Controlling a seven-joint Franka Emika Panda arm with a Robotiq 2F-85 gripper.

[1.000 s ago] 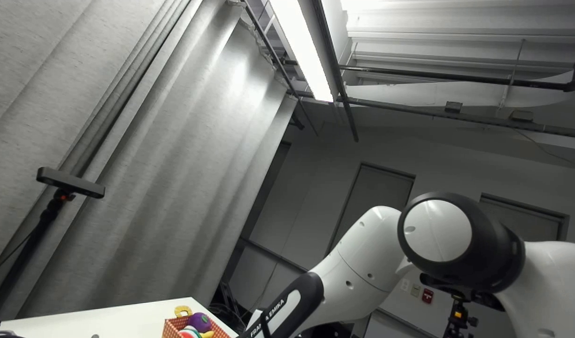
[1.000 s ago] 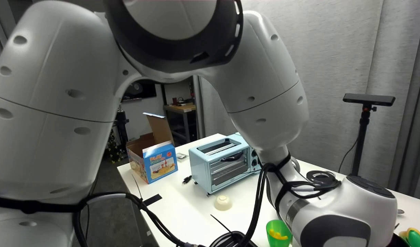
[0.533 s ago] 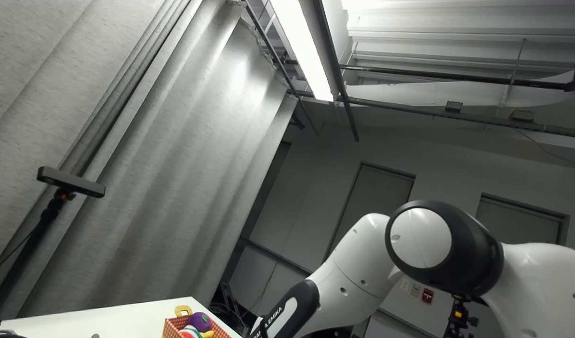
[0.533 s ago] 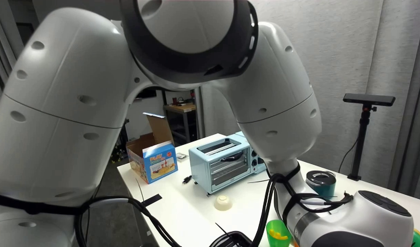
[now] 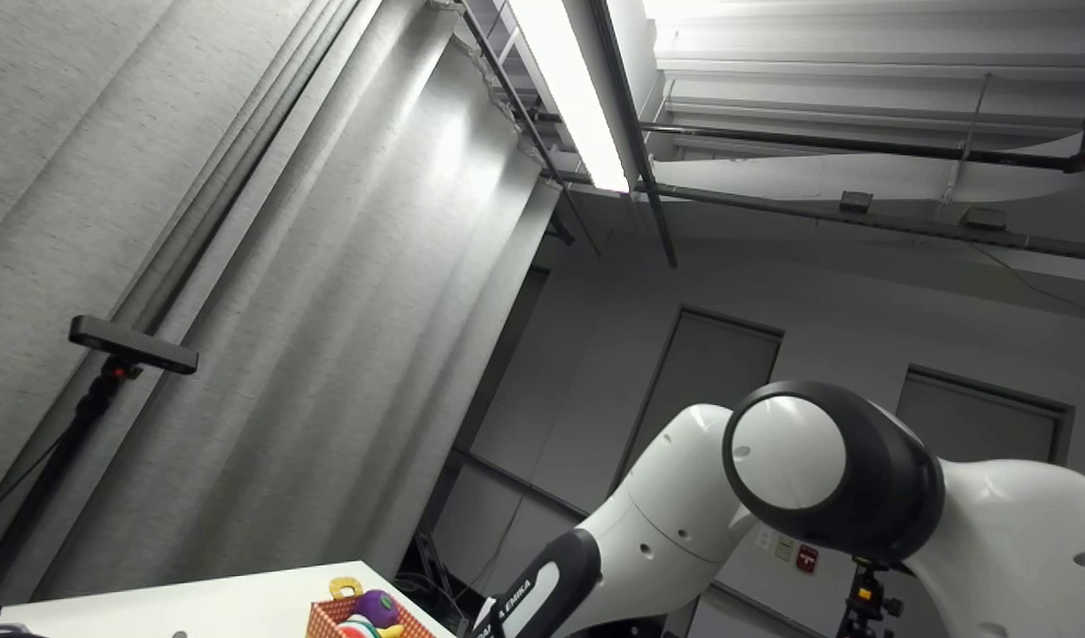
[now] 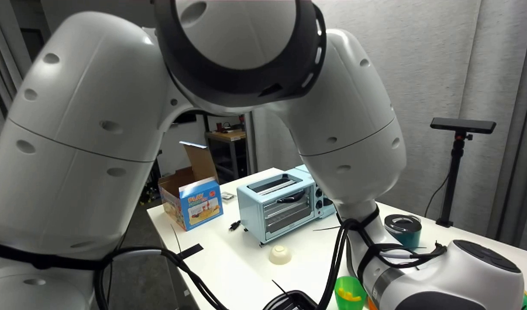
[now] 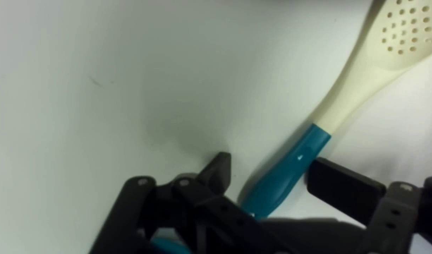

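In the wrist view, a cream perforated spoon [image 7: 357, 84] with a teal handle [image 7: 290, 169] lies slanted on the white table. My gripper [image 7: 268, 169] is open, its black fingers on either side of the handle. The right finger is very close to or touching the handle; a gap shows between the left finger and the handle. The handle's end is partly hidden behind the gripper. Another teal thing [image 7: 170, 246] shows in part at the bottom edge. In both exterior views the arm reaches down and the gripper itself is out of view.
In an exterior view, the table holds a light blue toaster oven [image 6: 280, 206], a cardboard box [image 6: 198, 204], a cream bowl [image 6: 280, 255], a green cup [image 6: 348, 295], a black tray [image 6: 304, 299] and a teal pot [image 6: 407, 234]. A basket [image 5: 323, 618] of toy food sits at the table's edge.
The arm has moved a little sideways, and its wrist has shifted right in an exterior view, uncovering the teal pot. Most of this movement came in the first half second; since then it has moved only slightly.
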